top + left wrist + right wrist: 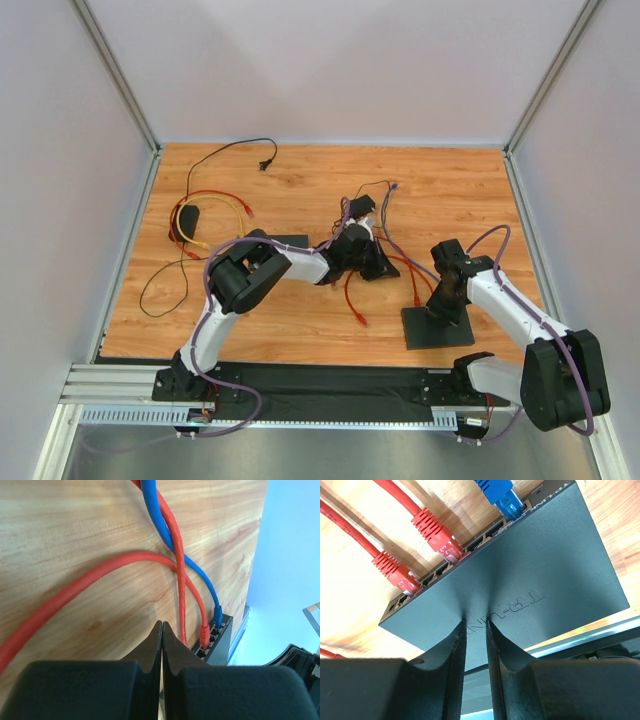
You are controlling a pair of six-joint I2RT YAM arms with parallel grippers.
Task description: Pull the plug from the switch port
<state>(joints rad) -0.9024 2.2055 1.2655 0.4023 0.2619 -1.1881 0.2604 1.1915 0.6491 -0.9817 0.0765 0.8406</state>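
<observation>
left jaws — fully closed. in the left wrist view the two black fingers [145, 650] meet along their length, and nothing shows between them. the tips hang over bare table [75, 525], near the port face of the switch [221, 639] but apart from it. a thin red cable [181, 600] runs just beside the tips toward the switch.

right jaws — set to a narrow gap, gripping nothing. in the right wrist view both fingers [452, 650] bear tip-down on the flat top of the switch, at the embossed brand lettering. the dark casing shows through the gap.

switch: a black multi-port unit lying flat on the table. in the top view it sits right of centre, toward the near edge, under the right arm [505, 310]. its port row faces away from the arm bases.

plugs: three are seated in the port row.
- first red plug [400, 575], near one end of the row.
- second red plug [440, 537], a few ports along.
- blue plug [502, 497], toward the other end.

the blue cable [165, 535] crosses the red leads on the table behind the switch.

the far-left part of the table carries a loose tangle of cables [200, 210] in black, red and yellow.
</observation>
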